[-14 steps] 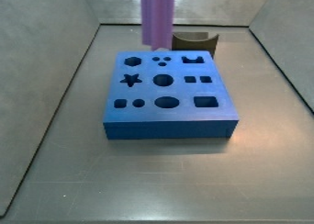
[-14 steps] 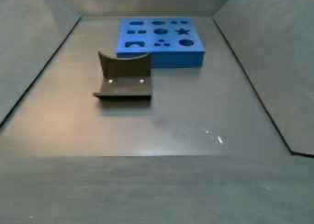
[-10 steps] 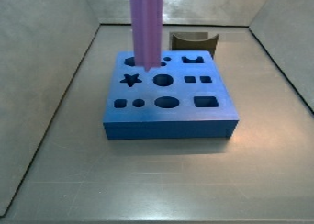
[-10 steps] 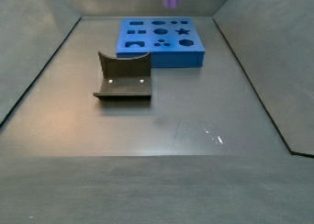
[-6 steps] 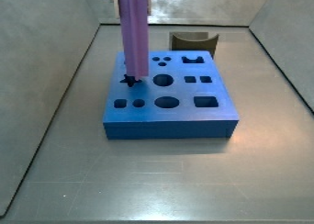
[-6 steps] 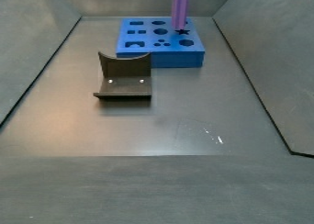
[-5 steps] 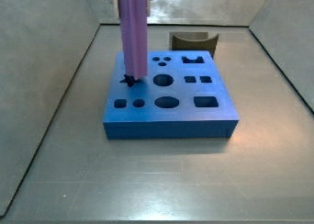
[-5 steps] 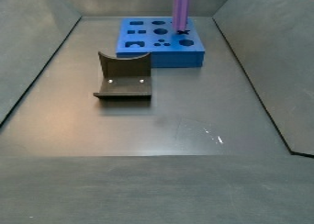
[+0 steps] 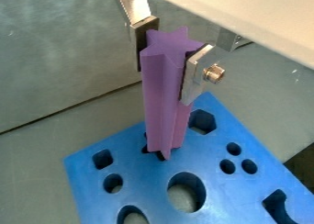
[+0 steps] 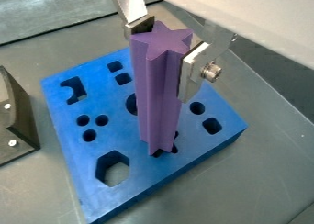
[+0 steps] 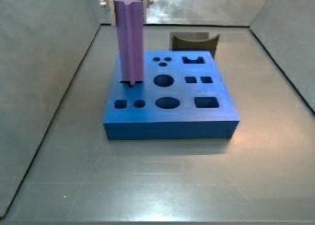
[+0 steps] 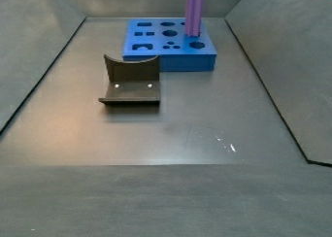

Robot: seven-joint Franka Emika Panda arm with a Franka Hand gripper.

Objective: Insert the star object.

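The star object (image 11: 129, 40) is a tall purple ridged peg, standing upright over the blue block (image 11: 185, 104). Its lower end is just over the star-shaped hole at the block's left side in a side view, and in both wrist views (image 9: 161, 152) (image 10: 161, 151). My gripper (image 9: 168, 53) is shut on the peg's top, one silver finger on each side. It also shows in a wrist view (image 10: 166, 46) and at the top edge of a side view (image 11: 128, 0). The peg (image 12: 195, 10) and the block (image 12: 162, 47) also show in a side view.
The block carries several other shaped holes, among them a round hole (image 11: 163, 80) next to the star hole. The dark fixture (image 12: 131, 81) stands on the grey floor apart from the block and shows behind it in a side view (image 11: 194, 41). Grey walls enclose the floor.
The peg has come down from above the block's back and moved left to the star hole. In the last half second it sank a little lower toward it.
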